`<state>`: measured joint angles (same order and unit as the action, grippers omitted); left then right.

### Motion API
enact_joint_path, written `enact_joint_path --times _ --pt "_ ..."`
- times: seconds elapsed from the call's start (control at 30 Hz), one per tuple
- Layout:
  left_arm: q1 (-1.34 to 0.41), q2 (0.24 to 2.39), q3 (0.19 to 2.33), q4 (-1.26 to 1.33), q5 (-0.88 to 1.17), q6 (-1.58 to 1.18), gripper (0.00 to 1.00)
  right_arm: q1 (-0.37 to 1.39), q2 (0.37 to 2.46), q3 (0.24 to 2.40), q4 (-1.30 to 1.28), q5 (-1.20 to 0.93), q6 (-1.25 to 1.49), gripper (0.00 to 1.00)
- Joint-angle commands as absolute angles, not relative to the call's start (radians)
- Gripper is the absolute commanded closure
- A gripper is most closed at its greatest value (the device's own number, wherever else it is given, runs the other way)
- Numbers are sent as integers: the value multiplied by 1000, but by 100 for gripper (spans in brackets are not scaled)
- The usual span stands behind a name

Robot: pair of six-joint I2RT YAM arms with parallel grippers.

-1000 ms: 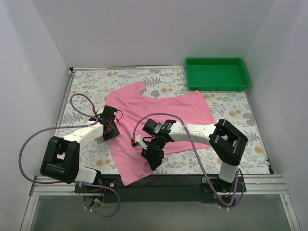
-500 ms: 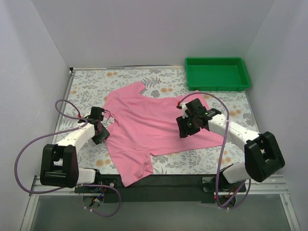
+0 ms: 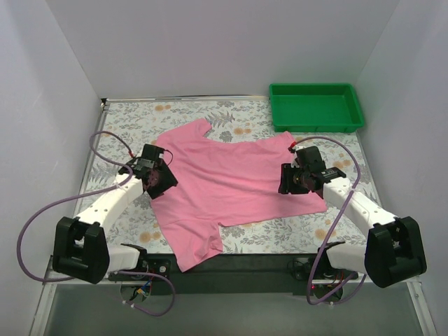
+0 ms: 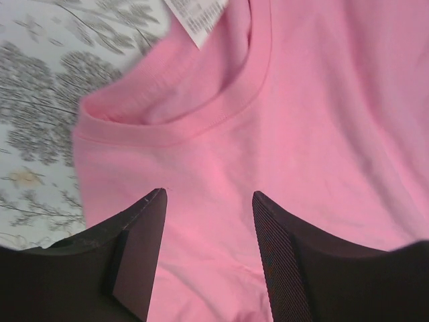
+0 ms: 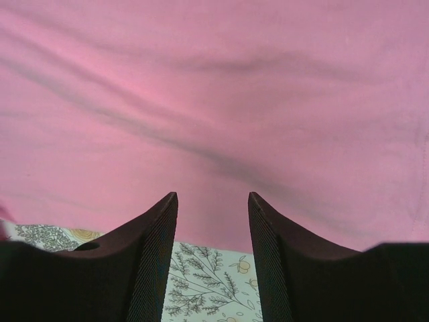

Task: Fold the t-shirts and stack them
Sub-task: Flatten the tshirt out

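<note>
One pink t-shirt [image 3: 224, 182] lies spread across the floral table, its hem towards the right and one sleeve hanging near the front edge. My left gripper [image 3: 159, 183] hovers over the shirt's left side by the collar, open, with only flat fabric under the gap. In the left wrist view the collar [image 4: 201, 114] and a white label [image 4: 198, 17] lie ahead of the open left gripper [image 4: 209, 196]. My right gripper [image 3: 290, 180] stands open over the shirt's right part. In the right wrist view the right gripper [image 5: 212, 196] straddles the shirt's edge [image 5: 221, 231].
A green plastic tray [image 3: 316, 124] stands at the back right corner, with nothing in it. The floral tablecloth [image 3: 126, 119] shows around the shirt. White walls close in the table on three sides.
The right arm swung from the shirt's near middle out to its right side, and the fabric there lies much as before. The left gripper rose over the collar area and its jaws widened.
</note>
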<state>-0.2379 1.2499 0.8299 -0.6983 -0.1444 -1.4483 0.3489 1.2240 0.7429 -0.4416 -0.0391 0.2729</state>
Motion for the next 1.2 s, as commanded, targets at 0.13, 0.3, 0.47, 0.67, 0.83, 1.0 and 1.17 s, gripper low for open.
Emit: enact_joint_path --times 0.13,0.3,0.47,0.67,0.83,1.0,1.17 --pt "-311 1387 804 -684 -106 -1532 50 353 1226 739 -379 -81 278 55" --pt "-305 1439 762 -724 -149 -1624 55 351 1206 727 -380 -40 284 55" --pt "-209 1434 709 -768 -175 -1622 60 350 1169 704 -382 51 310 53" --pt "-12 1384 729 -825 -204 -1533 61 337 1169 687 -385 71 305 41" --pt "34 1411 802 -836 -196 -1503 59 356 1204 709 -376 -55 242 42" --pt "32 1347 868 -848 -179 -1433 43 504 1244 752 -358 -94 215 43" --pt "23 1269 939 -844 -138 -1347 29 681 1339 834 -327 -92 230 45"
